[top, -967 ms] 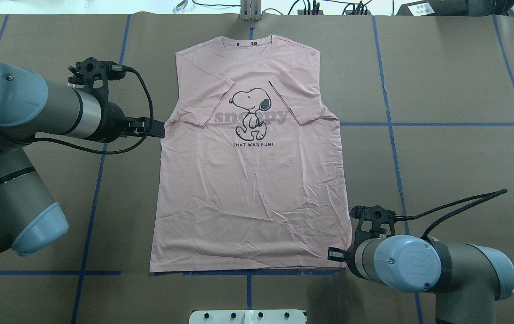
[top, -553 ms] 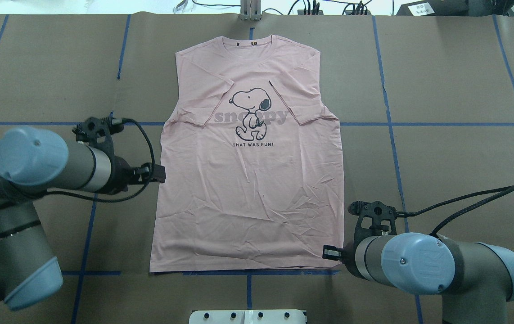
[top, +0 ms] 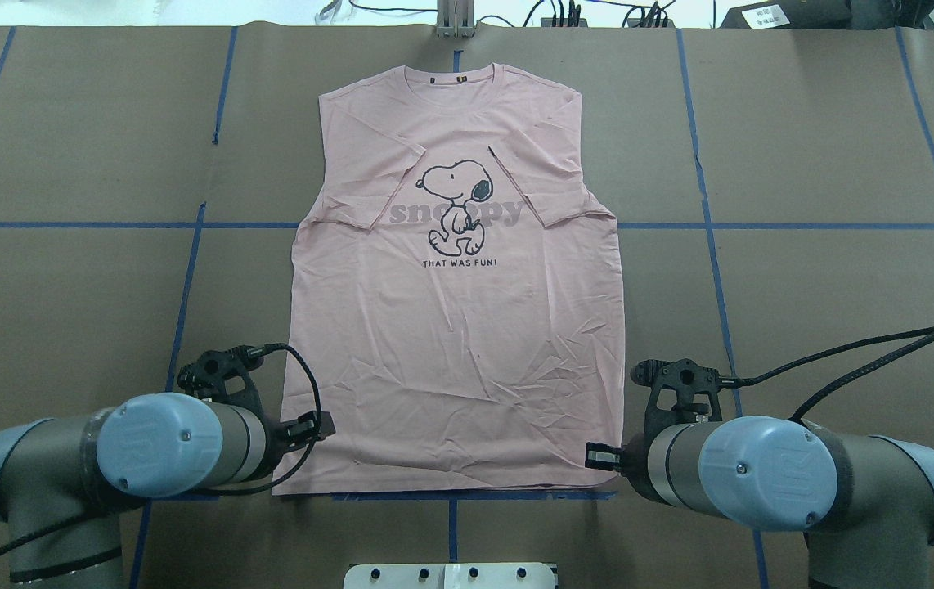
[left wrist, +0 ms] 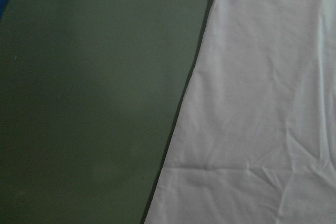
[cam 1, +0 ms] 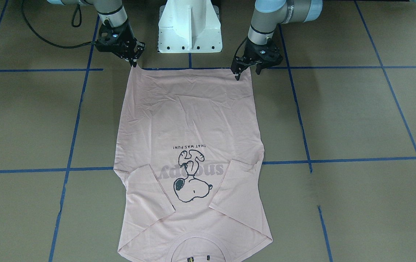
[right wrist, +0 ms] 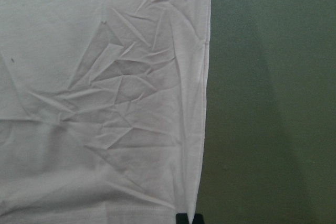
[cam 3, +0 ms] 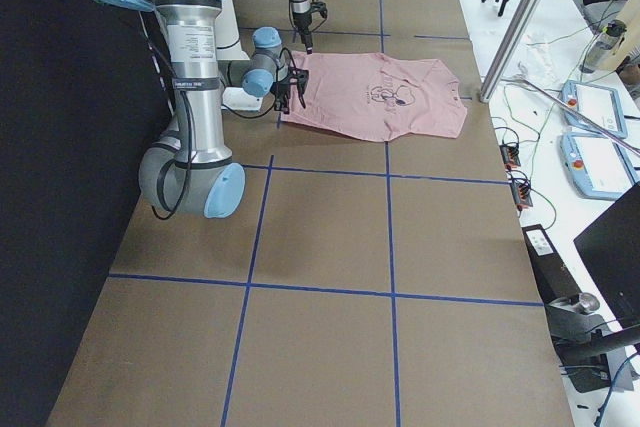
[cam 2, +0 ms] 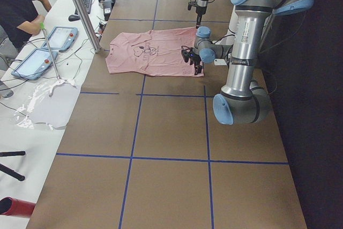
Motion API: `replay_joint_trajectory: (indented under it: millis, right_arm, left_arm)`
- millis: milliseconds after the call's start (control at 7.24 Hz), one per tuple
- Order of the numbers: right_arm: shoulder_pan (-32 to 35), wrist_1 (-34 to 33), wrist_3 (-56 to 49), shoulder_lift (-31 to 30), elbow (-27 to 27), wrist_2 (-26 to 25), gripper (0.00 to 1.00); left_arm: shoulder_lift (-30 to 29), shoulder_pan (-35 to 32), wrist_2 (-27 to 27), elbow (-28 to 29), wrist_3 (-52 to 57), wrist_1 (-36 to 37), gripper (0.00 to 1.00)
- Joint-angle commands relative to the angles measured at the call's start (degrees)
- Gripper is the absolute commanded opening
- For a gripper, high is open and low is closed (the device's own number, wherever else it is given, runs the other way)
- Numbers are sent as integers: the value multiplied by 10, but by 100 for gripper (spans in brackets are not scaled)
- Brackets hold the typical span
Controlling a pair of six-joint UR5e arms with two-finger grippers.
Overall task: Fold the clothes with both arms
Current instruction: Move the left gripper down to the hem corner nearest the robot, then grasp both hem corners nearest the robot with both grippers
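The pale pink T-shirt (top: pixel 451 327) lies flat and print-up on the brown table, neck away from me, with both sleeves folded in over the chest. My left gripper (cam 1: pixel 247 74) hangs open, its fingers straddling the near left hem corner. In the overhead view it (top: pixel 321 427) sits over the shirt's left edge. My right gripper (cam 1: pixel 134 64) is at the near right hem corner and looks shut on it. Its black fingertips (right wrist: pixel 185 219) meet right at the hem edge. The left wrist view shows only cloth (left wrist: pixel 262 103) and table.
The white pedestal (cam 1: pixel 189 25) stands just behind the hem between the two arms. Blue tape lines (top: pixel 189 270) cross the table cover. A person (cam 2: pixel 19 4) sits past the table's far edge beside tablets (cam 2: pixel 59 38) and a metal pole (cam 2: pixel 80 9).
My left arm swept from the sleeve level back along the shirt's left edge to the near hem corner. The right gripper shifted slightly inward, and the right hem corner drew in with it.
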Motion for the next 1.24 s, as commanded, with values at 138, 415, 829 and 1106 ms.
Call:
replay_joint_trajectory:
  millis: [138,415,829,1106]
  right_arm:
    - [0,0,-2,0,-1,-1,0]
    - [0,0,-2,0,-1,-1,0]
    - [0,0,-2,-2,-2,0,0]
    - [1,-1,-2,-3,-2,0,0]
  left_arm:
    - [6,34,21,2,-26,18,94]
    - [7,34,22,2,-27,18,86]
    - [7,34,22,3,-27,18,46]
    - [7,34,22,0,-27,18,0]
